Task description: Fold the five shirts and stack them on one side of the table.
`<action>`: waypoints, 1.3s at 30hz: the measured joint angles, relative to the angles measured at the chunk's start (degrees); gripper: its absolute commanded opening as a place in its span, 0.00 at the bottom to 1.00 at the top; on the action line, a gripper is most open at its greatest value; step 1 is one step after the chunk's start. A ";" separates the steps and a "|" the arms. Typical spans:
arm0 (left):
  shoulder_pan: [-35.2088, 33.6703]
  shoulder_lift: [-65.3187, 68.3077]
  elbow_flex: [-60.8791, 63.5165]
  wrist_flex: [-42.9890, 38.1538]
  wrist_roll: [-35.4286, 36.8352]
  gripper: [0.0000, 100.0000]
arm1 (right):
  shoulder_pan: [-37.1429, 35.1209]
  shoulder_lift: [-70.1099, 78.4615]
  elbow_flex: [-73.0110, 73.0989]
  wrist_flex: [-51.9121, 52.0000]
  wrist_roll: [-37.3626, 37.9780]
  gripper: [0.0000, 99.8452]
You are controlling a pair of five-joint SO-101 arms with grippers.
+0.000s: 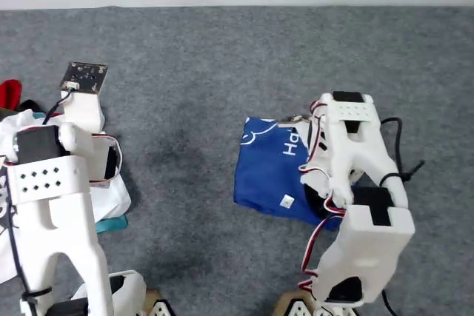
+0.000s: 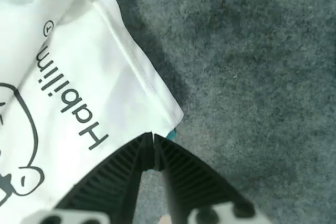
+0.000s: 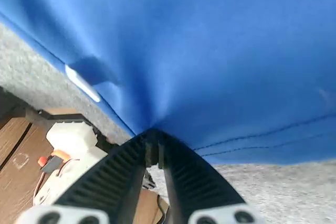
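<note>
The blue shirt point(image 1: 270, 172) is seen folded into a compact rectangle on the bench point(image 1: 185, 57); its edge is clamped by the right gripper point(image 3: 153, 135), the fingers being closed on puckered cloth. Well to the left of the blue shirt a white shirt point(image 2: 79, 77) lies loose over a teal shirt point(image 1: 111, 223), with a red cloth point(image 1: 9, 92) beyond; the left gripper point(image 2: 153, 140) is at its hem, fingers together; whether cloth is pinched cannot be told. One fold is judged nearly done; no stack is made yet.

Grey felt table point(image 1: 192, 72); blue shirt point(image 1: 270, 172) lies right of centre; white shirt point(image 1: 117, 197) at left.
</note>
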 measured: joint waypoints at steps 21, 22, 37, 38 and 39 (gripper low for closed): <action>0.00 0.00 0.00 0.00 0.00 0.00 | -0.18 -6.86 -11.96 -14.15 -17.85 0.23; 0.00 0.00 0.00 0.00 0.00 0.00 | -0.18 -5.36 -12.84 -14.24 -19.08 0.23; 0.00 0.00 0.09 0.00 0.00 0.00 | 3.16 6.07 -25.32 -13.45 -23.12 0.19; 0.00 0.00 0.09 0.00 0.00 0.00 | 3.16 6.68 -25.32 -13.45 -23.12 0.16; 0.00 0.00 0.09 0.00 0.00 0.00 | 3.16 7.30 -25.32 -13.45 -23.12 0.14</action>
